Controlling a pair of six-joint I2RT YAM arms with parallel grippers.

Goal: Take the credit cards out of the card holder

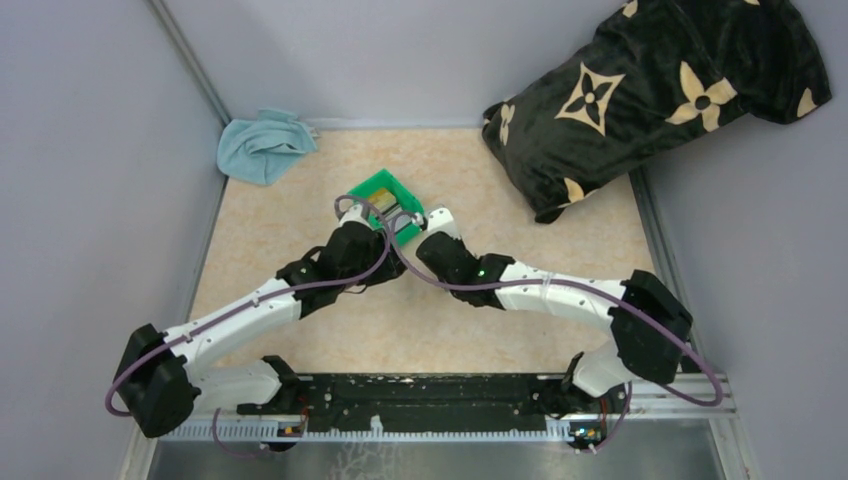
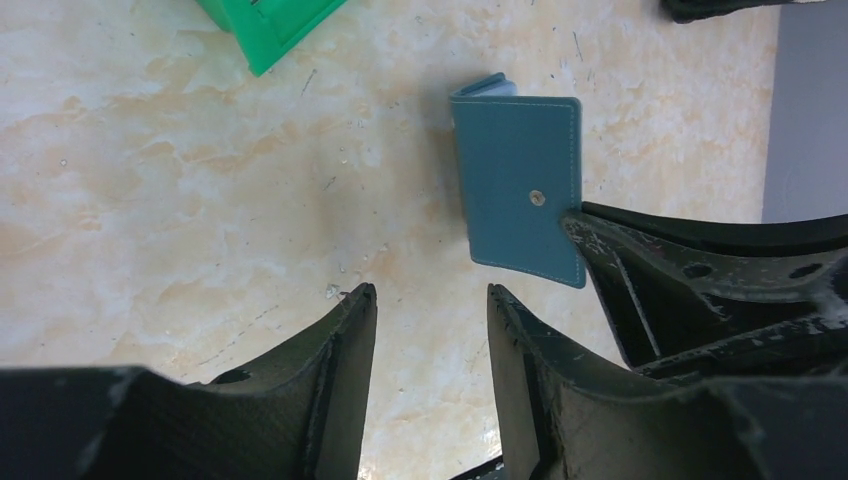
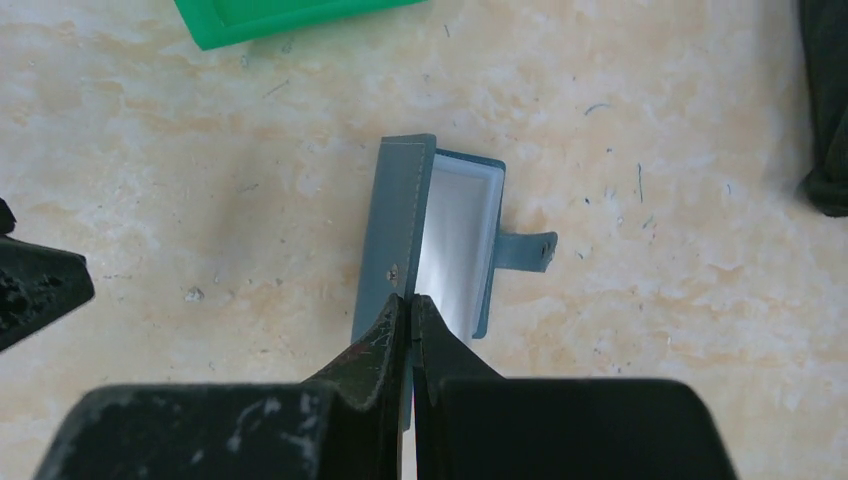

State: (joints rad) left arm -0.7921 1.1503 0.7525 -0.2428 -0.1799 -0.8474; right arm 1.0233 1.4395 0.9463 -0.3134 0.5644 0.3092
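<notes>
The teal-blue card holder is held up above the beige table, its snap tab sticking out to the right. My right gripper is shut on the edge of its front cover and holds the cover raised, showing a pale inside. No card shows distinctly in it. In the left wrist view the card holder has the right gripper's fingers at its lower corner. My left gripper is open and empty, just left of and below the holder. A tan flat thing, maybe a card, lies in the green bin.
The green plastic bin stands just beyond the holder; it also shows in the left wrist view and the right wrist view. A light blue cloth lies at the back left. A black patterned pillow fills the back right.
</notes>
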